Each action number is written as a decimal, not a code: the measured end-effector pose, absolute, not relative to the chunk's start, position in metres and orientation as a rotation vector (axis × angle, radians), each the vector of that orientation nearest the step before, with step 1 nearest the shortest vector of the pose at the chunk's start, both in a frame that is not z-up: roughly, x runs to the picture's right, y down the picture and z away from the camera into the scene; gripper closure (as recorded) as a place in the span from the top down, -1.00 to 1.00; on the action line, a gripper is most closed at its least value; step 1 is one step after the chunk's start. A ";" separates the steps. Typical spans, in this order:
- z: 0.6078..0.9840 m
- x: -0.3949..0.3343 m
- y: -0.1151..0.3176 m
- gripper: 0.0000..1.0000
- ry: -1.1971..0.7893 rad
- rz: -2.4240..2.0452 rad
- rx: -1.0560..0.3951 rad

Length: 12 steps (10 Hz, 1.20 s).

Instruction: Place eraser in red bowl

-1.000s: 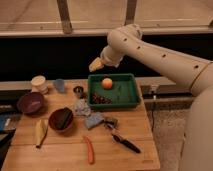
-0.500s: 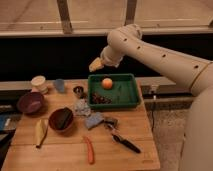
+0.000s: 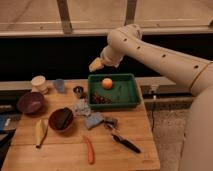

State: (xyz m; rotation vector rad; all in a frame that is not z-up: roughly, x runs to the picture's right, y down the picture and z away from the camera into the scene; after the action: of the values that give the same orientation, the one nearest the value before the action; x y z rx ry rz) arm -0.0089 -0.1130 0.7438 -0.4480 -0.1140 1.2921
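Eraser [image 3: 63,118] lies as a dark block inside the red bowl [image 3: 52,124], which stands on the desk [image 3: 60,151] toward its left edge, about midway from front to back. Gripper [image 3: 96,65] hangs in the air above the back left corner of the green tray [image 3: 131,93], released and empty, well apart from the bowl. An orange ball [image 3: 107,83] sits in the tray. A purple bowl [image 3: 31,102] stands by the desk's left edge.
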 end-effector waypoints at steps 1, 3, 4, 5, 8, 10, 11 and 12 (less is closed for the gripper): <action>0.744 -0.009 -0.113 0.60 -0.114 1.292 -0.448; 0.744 -0.009 -0.113 0.60 -0.114 1.292 -0.448; 0.744 -0.009 -0.113 0.60 -0.114 1.292 -0.448; 0.744 -0.009 -0.113 0.60 -0.114 1.292 -0.448; 0.744 -0.009 -0.113 0.60 -0.114 1.292 -0.448; 0.744 -0.009 -0.113 0.60 -0.114 1.287 -0.452; 0.745 -0.015 -0.111 0.60 -0.125 1.252 -0.476; 0.745 -0.027 -0.109 0.60 -0.142 1.205 -0.501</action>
State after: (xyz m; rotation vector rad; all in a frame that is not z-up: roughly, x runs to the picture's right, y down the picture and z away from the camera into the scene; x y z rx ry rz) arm -0.0271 -0.1094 0.7449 -0.5006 -0.1420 1.2053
